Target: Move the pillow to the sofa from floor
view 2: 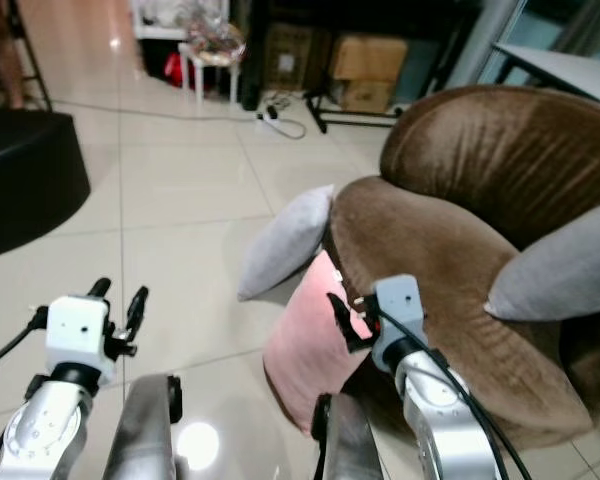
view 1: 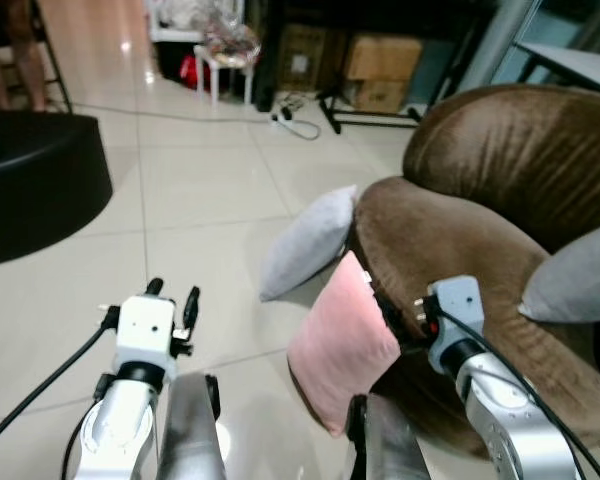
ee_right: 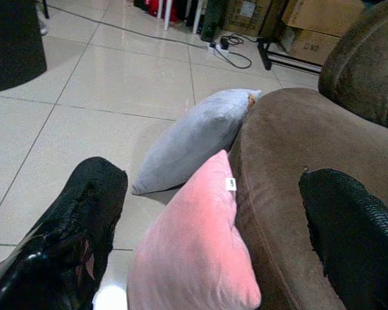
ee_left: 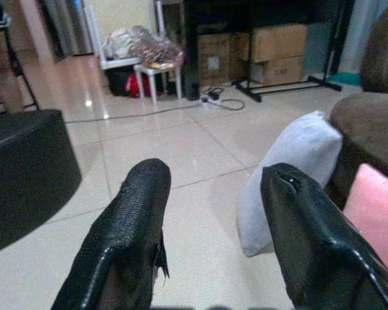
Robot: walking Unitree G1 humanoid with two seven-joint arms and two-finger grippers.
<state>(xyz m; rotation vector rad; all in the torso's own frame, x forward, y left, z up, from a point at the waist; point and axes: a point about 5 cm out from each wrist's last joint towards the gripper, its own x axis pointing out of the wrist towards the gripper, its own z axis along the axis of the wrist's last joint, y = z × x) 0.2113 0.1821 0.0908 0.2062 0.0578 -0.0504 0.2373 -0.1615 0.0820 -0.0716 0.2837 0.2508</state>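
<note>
- Right hand [view 1: 400, 322] sits at the top edge of a pink pillow [view 1: 342, 345], its two black fingers spread wide apart with the pillow's upper corner and the sofa seat between them, as the right wrist view shows; the fingers are not closed on anything.
- Left hand [view 1: 172, 298] hovers over bare floor tiles to the robot's left, well apart from both pillows, fingers parted and empty.
- Pink pillow stands on edge on the tiled floor [view 1: 200, 200], leaning against the front of the rounded seat of a brown sofa [view 1: 450, 240].
- Just beyond it, a grey pillow [view 1: 308, 242] also rests on the floor, tilted against the same sofa seat.
- Another grey cushion [view 1: 578, 275] already lies on the sofa seat, to the robot's right.
- Around the room: a black round ottoman [view 1: 30, 180] at far left, cardboard boxes [view 1: 380, 70] and a small white stool [view 1: 225, 65] in the background, and a dark power cable [view 1: 295, 120] trailing across the tiles.
- Progress, as a judgement: the task is at an early stage. Neither floor pillow has been lifted, and none is gripped.
- What is left: closing the right hand on the pink pillow, raising it off the floor, carrying it over the seat's front edge and setting it on the seat. The grey floor pillow may need the same.
</note>
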